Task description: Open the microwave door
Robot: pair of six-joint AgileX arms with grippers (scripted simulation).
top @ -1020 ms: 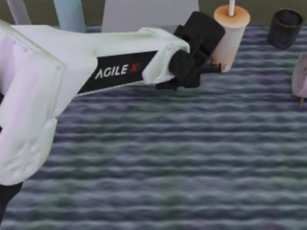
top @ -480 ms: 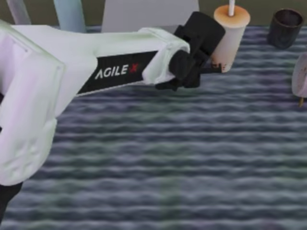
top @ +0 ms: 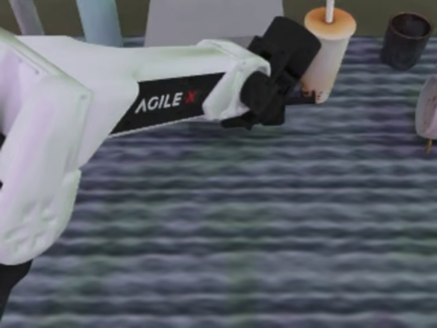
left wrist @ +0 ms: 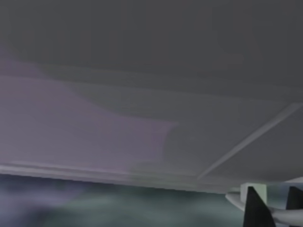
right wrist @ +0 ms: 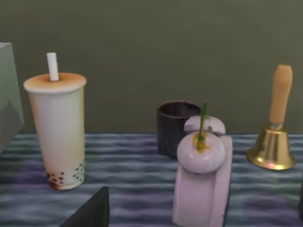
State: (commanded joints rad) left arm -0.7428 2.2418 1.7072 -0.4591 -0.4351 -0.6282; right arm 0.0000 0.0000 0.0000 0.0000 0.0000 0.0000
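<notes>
Left hand (top: 304,96) reaches across to the far edge of the surface (top: 273,225), fingers (left wrist: 255,213) apparently closed around the pale handle bar (left wrist: 265,215) of the microwave door (left wrist: 142,118), probably to pull it; right arm unseen.

The microwave (top: 205,20) stands at the far edge of the table (top: 273,232), left of centre in the top view. Just to its right stands a cup (top: 326,58) with a straw (top: 330,9). Farther right, at the same far edge, stands a mug (top: 406,39). In front of the mug, at the table's right edge, sits a stand (top: 429,109). The left arm (top: 136,102) reaches from the left across the table, and the left gripper (top: 304,98) lies in front of the microwave, just beside the cup's base. In the right wrist view, a bell (right wrist: 273,142) stands on the table, apart from the mug (right wrist: 176,126).
</notes>
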